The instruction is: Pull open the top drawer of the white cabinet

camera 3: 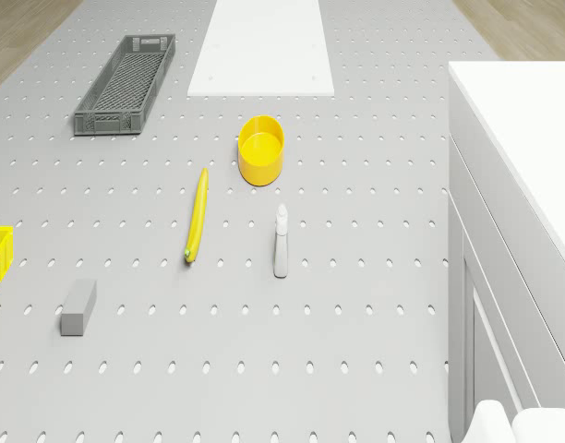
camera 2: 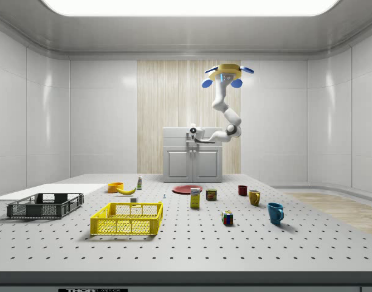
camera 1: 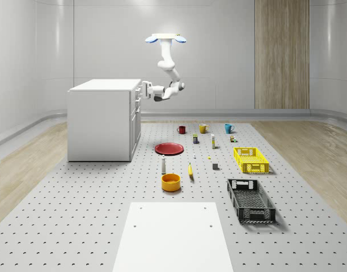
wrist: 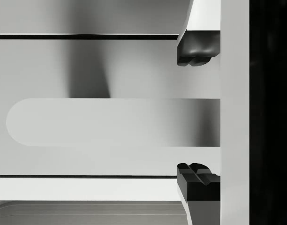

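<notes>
I've got the drone (camera 1: 165,38) hovering beside the white cabinet (camera 1: 102,119), gripper (wrist: 198,117) spread apart around the top drawer's handle (wrist: 110,122), pads not yet touching it.

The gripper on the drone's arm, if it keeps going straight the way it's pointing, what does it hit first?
Most likely the long white handle on the top drawer of the white cabinet. The two-finger gripper is open, one finger on each side of the handle, and the drawer front lies just behind, though depth is hard to judge.
</notes>
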`<state>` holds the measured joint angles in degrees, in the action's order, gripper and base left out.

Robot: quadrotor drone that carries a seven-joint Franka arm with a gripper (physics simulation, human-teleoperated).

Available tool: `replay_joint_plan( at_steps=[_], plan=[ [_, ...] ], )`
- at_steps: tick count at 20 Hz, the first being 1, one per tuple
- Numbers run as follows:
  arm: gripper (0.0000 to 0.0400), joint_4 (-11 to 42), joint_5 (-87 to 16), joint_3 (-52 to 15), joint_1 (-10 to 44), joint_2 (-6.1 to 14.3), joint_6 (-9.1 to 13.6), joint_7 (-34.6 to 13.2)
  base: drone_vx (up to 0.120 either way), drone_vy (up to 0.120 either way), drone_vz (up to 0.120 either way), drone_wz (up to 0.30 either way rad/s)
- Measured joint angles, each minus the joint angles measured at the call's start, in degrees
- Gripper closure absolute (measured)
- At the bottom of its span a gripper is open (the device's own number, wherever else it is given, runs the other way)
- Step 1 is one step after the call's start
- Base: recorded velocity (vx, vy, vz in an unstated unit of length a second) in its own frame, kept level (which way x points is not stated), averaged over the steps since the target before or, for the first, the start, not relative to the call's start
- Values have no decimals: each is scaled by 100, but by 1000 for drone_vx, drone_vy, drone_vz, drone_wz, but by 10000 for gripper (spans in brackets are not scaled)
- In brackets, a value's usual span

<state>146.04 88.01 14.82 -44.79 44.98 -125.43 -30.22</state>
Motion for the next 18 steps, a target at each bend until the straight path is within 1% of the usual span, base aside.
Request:
replay_joint_plan(
  at_steps=[6,7,8,10,12,14,16,17,18],
  plan=[
    [95,-14,91,-130,167,-55,98,17,0,0,0,0],
    [111,-17,108,-153,192,-66,112,20,0,0,0,0],
    [151,-20,123,-175,218,-75,126,23,0,0,0,0],
    [208,-24,151,-216,271,-91,157,28,0,0,0,0],
    [242,-27,174,-255,323,-104,188,31,0,0,0,0],
    [263,-28,195,-291,375,-114,220,30,0,0,0,0],
    [224,-64,65,-346,445,-76,238,-268,0,0,0,0],
    [219,-53,16,-338,472,-70,259,-137,0,0,0,0],
    [235,-32,43,-324,490,-72,287,-51,0,0,0,0]
  ],
)
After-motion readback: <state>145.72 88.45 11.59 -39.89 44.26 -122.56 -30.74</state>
